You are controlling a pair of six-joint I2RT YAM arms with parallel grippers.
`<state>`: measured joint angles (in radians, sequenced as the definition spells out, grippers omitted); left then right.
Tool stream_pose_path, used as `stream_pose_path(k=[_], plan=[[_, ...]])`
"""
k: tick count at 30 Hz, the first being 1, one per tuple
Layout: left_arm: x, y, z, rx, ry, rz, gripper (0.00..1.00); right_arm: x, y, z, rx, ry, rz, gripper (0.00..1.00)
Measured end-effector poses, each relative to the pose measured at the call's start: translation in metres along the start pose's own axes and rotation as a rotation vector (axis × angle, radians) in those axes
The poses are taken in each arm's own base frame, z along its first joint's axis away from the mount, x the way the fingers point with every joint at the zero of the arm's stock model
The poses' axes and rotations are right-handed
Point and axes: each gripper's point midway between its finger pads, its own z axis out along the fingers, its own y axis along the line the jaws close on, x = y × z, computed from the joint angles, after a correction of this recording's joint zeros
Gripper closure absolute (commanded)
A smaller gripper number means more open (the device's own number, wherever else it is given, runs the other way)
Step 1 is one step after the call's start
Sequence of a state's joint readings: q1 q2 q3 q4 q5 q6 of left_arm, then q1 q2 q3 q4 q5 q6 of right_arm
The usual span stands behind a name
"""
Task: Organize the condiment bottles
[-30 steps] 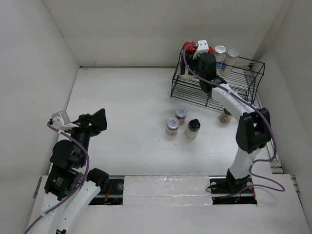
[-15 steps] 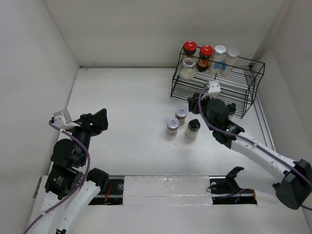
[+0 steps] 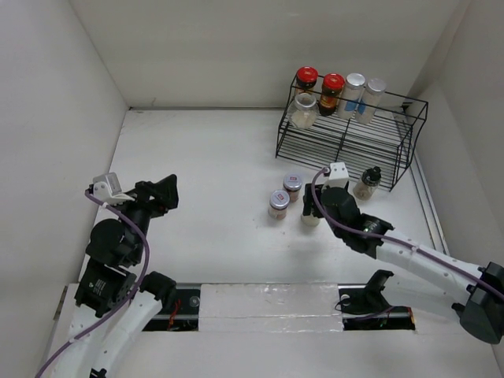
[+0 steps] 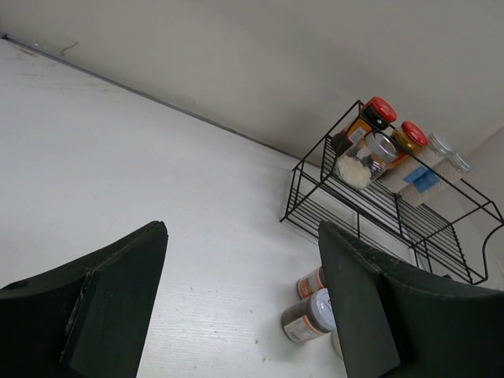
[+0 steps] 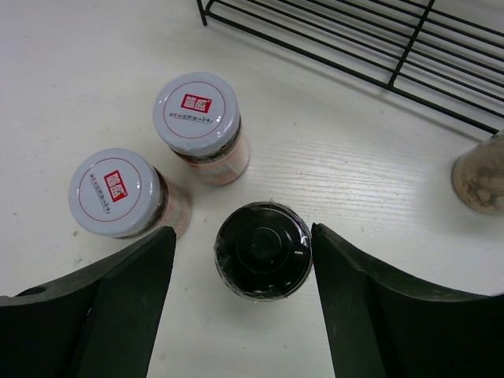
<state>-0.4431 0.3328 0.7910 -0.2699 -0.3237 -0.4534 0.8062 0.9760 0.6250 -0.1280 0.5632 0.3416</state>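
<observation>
Black-lidded jar [image 5: 263,250] (glossy round lid)

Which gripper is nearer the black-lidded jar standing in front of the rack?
Right. The right gripper hangs directly over the black-lidded jar, with its open fingers on either side of the jar and not touching it. The left gripper is far off to the jar's left, open and empty.
</observation>
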Motion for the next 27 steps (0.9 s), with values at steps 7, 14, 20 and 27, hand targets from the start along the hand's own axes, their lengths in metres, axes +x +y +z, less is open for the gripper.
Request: stream_pose_path(k=[7,14,20,27], plan=[[0.003,0.0,0.003,-0.004,0.012,0.005,0.27,0.01,-0.009,0.009,0.051,0.026,-0.014,0.42],[0.003,0.0,0.002,-0.003,0.01,0.004,0.27,0.019,-0.012,0.019,0.075,0.038,-0.023,0.72],[0.002,0.0,0.002,-0.003,0.009,0.004,0.27,0.016,-0.013,0.021,0.084,0.03,-0.024,0.81],[0.001,-0.001,0.0,0.006,0.003,0.0,0.27,-0.052,-0.033,0.021,0.107,-0.061,0.017,0.82]])
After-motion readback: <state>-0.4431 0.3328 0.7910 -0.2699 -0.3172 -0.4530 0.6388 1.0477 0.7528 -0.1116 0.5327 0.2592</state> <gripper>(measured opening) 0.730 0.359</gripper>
